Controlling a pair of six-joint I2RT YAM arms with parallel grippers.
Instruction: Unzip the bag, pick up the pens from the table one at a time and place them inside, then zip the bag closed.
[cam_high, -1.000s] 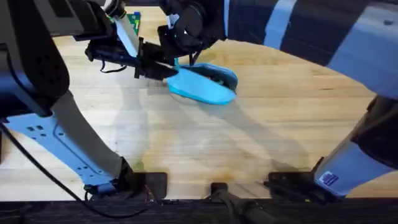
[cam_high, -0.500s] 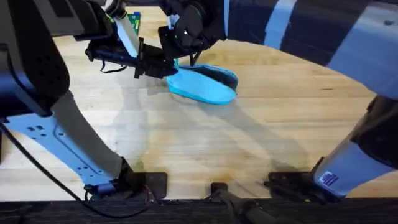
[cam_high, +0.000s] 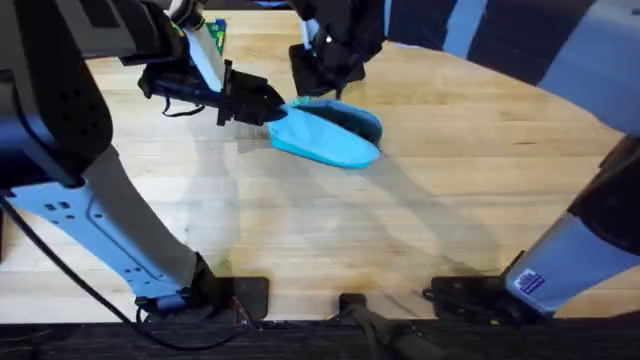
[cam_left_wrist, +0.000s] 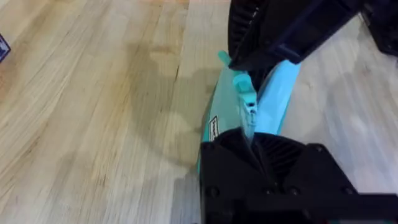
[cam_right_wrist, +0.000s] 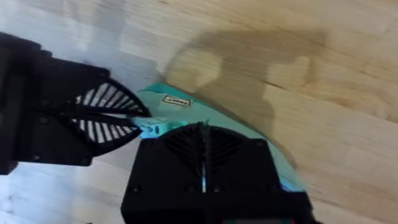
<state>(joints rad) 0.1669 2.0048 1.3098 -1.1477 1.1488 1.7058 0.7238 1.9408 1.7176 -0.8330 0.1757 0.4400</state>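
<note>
The light-blue bag (cam_high: 330, 140) lies on the table (cam_high: 400, 230) at the far middle, with a dark gap (cam_high: 352, 122) open along its top. My left gripper (cam_high: 272, 108) is shut on the bag's left end; the left wrist view shows the zipper line (cam_left_wrist: 249, 113) running into its fingers. My right gripper (cam_high: 318, 88) hangs just above the bag, shut, with a small teal sliver of the zipper pull (cam_left_wrist: 222, 58) at its tip. A teal tab (cam_left_wrist: 243, 84) sits between the two grippers. The pens are out of view.
A green and blue object (cam_high: 214, 34) lies at the far left behind the left arm. Bare wood stretches in front of the bag and to its right. The arm bases (cam_high: 240, 295) stand along the near edge.
My right gripper has shifted to the right along the top of the bag. The left gripper and the bag have stayed in place.
</note>
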